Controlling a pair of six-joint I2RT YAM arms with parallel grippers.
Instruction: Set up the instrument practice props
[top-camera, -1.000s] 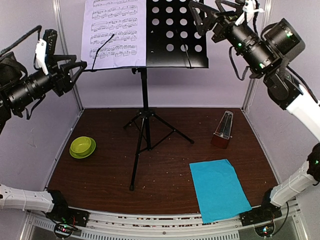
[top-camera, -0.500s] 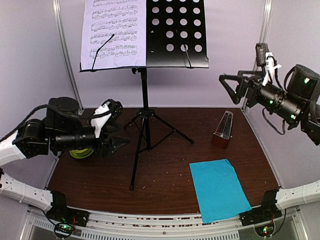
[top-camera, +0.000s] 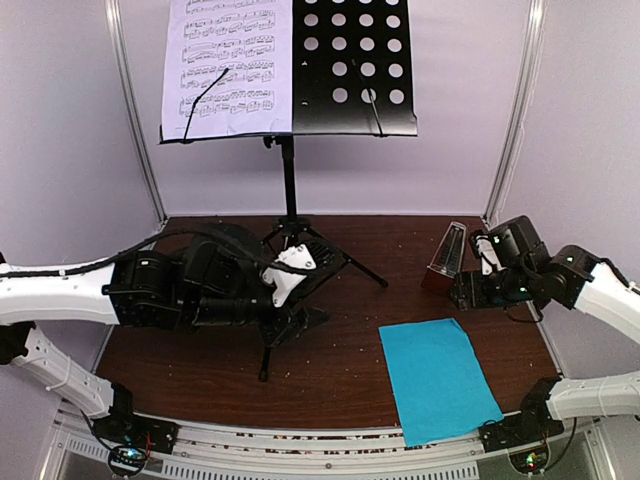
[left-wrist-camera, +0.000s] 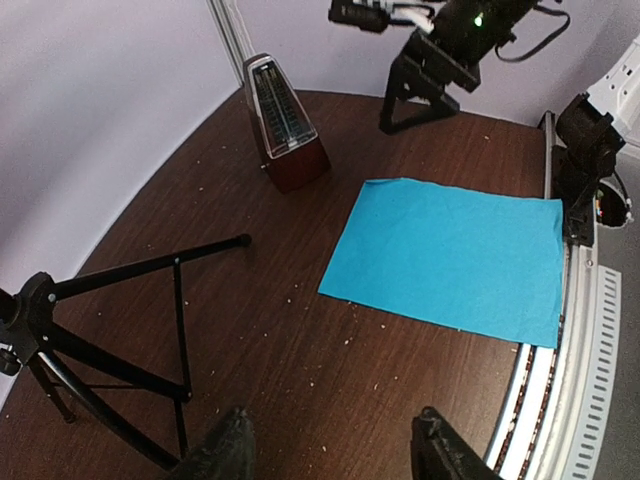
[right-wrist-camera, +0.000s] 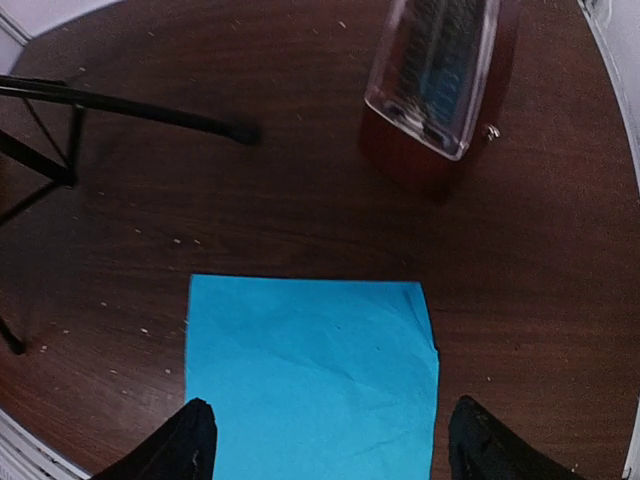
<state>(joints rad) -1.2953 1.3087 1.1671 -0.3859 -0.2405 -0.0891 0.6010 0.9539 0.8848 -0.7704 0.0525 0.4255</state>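
The black tripod music stand (top-camera: 350, 70) stands at the back with the pale lilac music sheet (top-camera: 228, 65) on the left half of its perforated desk. The cyan sheet (top-camera: 438, 378) lies flat on the table at front right, also seen in the left wrist view (left-wrist-camera: 455, 255) and the right wrist view (right-wrist-camera: 315, 370). The reddish-brown metronome (top-camera: 447, 262) stands upright behind it. My left gripper (left-wrist-camera: 335, 445) is open and empty, well above the table beside the tripod legs (left-wrist-camera: 130, 280). My right gripper (right-wrist-camera: 325, 450) is open and empty, above the cyan sheet's far edge, next to the metronome (right-wrist-camera: 440, 80).
The table is dark brown wood with pale walls and corner posts (top-camera: 510, 110) around it. A metal rail (top-camera: 330, 455) runs along the near edge. The left arm (top-camera: 150, 290) lies across the left side and hides the lime-green bowl.
Both arms have dropped from up beside the stand's desk but are still well above the table. The left gripper swung right to the tripod legs; the right came down by the metronome.
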